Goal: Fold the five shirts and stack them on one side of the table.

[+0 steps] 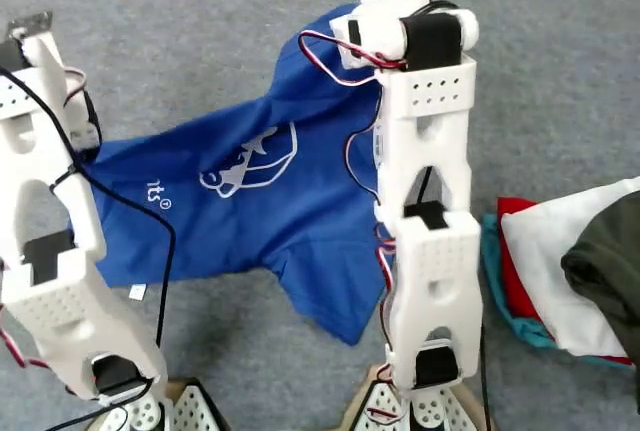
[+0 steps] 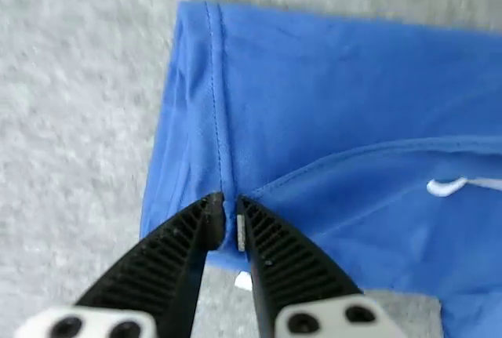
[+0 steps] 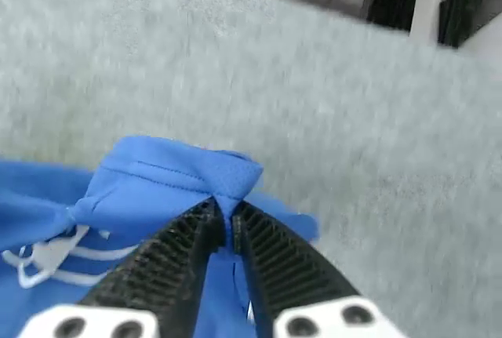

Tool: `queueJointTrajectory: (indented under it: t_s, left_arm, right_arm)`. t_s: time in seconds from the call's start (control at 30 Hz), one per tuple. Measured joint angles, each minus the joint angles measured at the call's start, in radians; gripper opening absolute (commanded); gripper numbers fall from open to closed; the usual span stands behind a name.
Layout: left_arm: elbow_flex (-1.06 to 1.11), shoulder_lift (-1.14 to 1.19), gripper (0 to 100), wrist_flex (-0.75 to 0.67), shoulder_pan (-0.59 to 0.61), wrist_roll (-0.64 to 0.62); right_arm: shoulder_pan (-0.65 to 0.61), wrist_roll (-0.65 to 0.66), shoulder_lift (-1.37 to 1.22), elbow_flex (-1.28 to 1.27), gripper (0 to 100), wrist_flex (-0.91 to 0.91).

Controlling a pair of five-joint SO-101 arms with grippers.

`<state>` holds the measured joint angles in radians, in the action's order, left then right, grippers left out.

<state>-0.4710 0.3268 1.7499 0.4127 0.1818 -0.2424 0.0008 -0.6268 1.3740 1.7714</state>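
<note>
Both grippers are clamped on the blue shirt [image 1: 250, 221]. It lies mostly spread out on the grey table [image 1: 570, 91], with its white graphic [image 1: 250, 163] facing up and one sleeve [image 1: 335, 311] pointing toward my bases.

My left gripper [image 2: 227, 216]: jaws drawn together on the stitched hem [image 2: 216, 103] at the shirt's edge, with fabric caught right between the tips. A small white tag [image 2: 244, 280] sits just beside the jaws. In the high view my left arm [image 1: 50, 251] stands at the shirt's left end, its wrist over the fabric edge.

My right gripper [image 3: 224, 214]: jaws pinched on a bunched fold [image 3: 188, 173] of blue cloth, which gathers into a small peak at the tips. In the high view my right arm [image 1: 425, 201] reaches along the shirt's right side to its far edge. The wrist hides the grip point there.

A pile of folded shirts [image 1: 540, 261] sits at the right side of the table, apart from the blue shirt. It has a white one over red [image 1: 518, 291] and teal [image 1: 498, 276] layers. A dark garment [image 1: 605, 261] lies on top at the frame edge. My right arm stands between the blue shirt and the pile.
</note>
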Motion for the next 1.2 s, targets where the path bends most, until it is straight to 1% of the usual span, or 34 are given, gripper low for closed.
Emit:
queueJointTrajectory:
  t_s: [0.2,0.4,0.57,0.73,0.97,1.07,1.2]
  left_arm:
    - [0.141,-0.074,2,-0.051,0.035,0.006]
    - [0.224,-0.087,2,-0.071,0.064,0.084]
    - [0.235,-0.087,2,-0.078,0.068,0.135]
    - [0.238,-0.087,2,-0.144,0.095,0.153]
    - [0.241,-0.087,2,-0.153,0.097,0.153]
    - [0.264,-0.087,2,-0.144,0.097,0.155]
    - [0.313,-0.087,2,-0.109,0.097,0.218]
  right_arm:
    - [0.0,-0.018,0.293,-0.486,0.4,0.0]
    - [0.0,-0.018,0.548,-0.957,0.4,-0.009]
    - [0.0,-0.04,0.721,-1.293,0.4,-0.072]
    - [0.0,-0.048,0.908,-1.559,0.4,-0.123]
    - [-0.002,-0.048,1.091,-1.884,0.4,-0.218]
    - [-0.002,-0.048,1.137,-1.989,0.4,-0.264]
    - [0.0,-0.048,1.165,-2.05,0.5,-0.302]
